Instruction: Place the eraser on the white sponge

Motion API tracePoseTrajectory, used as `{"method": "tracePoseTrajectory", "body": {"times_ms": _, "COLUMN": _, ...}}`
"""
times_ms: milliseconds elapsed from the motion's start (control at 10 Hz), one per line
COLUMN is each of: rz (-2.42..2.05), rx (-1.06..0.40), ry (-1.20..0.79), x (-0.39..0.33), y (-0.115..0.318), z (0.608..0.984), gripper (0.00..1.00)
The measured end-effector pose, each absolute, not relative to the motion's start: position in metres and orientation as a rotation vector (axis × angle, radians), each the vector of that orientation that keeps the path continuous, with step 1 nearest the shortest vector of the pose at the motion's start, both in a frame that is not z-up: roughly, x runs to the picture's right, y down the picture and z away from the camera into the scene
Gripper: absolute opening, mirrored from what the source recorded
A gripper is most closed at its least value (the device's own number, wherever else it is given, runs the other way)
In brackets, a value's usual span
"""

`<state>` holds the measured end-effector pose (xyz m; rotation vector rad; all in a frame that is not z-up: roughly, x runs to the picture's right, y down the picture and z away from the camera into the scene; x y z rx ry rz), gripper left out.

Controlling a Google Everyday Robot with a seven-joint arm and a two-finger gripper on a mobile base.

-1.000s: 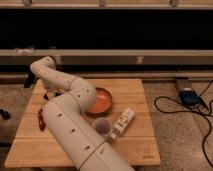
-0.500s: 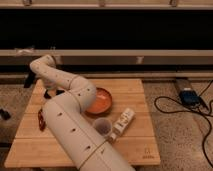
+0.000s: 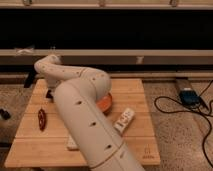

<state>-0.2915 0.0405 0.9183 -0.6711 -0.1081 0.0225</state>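
Claw (image 3: 49, 93) noted low at far-left of tabletop (image 3: 135, 89), behind arm (image 3: 85, 125); its state can't be told. White sponge (image 3: 72, 144) partly covered by arm, near front edge.

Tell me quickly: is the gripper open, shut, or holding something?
The gripper: cannot be told. It sits low at the back-left part of the wooden table, mostly hidden behind the arm.

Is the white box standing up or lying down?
Lying down: the white box rests flat on the table. The gripper is over the table's far side.
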Motion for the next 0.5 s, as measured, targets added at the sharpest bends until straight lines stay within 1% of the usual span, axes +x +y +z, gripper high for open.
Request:
{"method": "tracePoseTrajectory", "body": {"times_ms": 300, "rz": 0.020, "rx": -0.630, "ry": -0.181, "x": -0.221, "y": 0.042, "z": 0.851, "gripper": 0.00}}
{"method": "tracePoseTrajectory", "body": {"times_ms": 500, "rz": -0.009, "rx": -0.610, "ry": -0.225, "x": -0.190, "y": 0.053, "z": 0.809, "gripper": 0.00}}
